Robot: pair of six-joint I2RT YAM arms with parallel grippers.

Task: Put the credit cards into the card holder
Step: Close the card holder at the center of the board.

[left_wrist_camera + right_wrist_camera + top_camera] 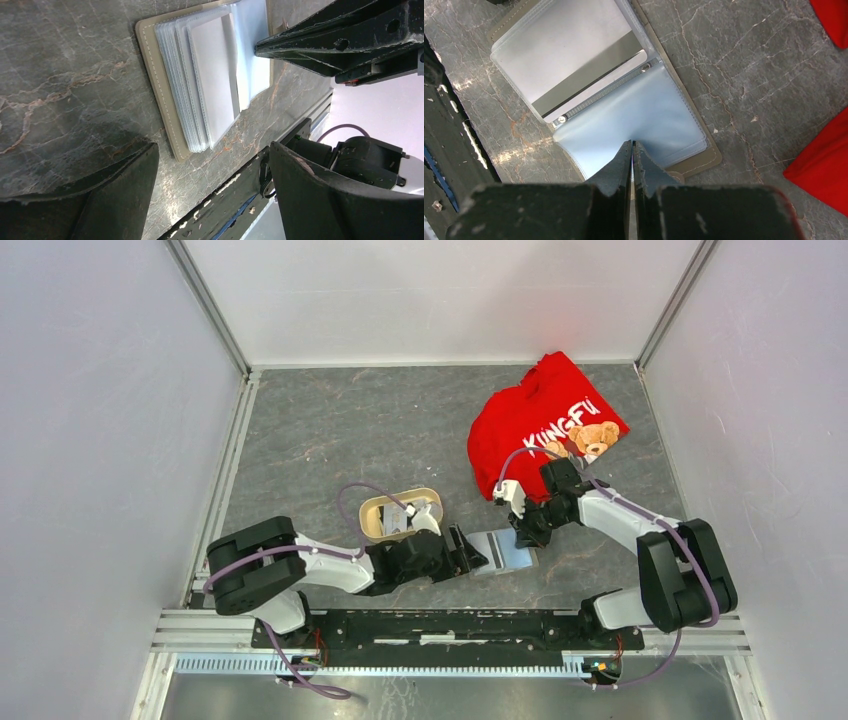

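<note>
The card holder [505, 550] lies open on the grey table between my two grippers, its clear sleeves fanned out [210, 75]. A dark stripe shows through its upper pocket [574, 65]. My right gripper [632, 145] comes from the right, its jaws pressed together on the middle of a bluish clear sleeve [644, 115] of the lower half. My left gripper [212, 165] rests wide open just left of the holder, with only table between its fingers. The credit cards [405, 518] lie in the beige oval tray behind the left gripper.
The beige tray [372, 508] sits just behind my left gripper. A red shirt [545, 425] with a bear print lies behind my right arm, and its edges show beside the holder [819, 165]. The table's near rail [240, 200] runs close under my left gripper.
</note>
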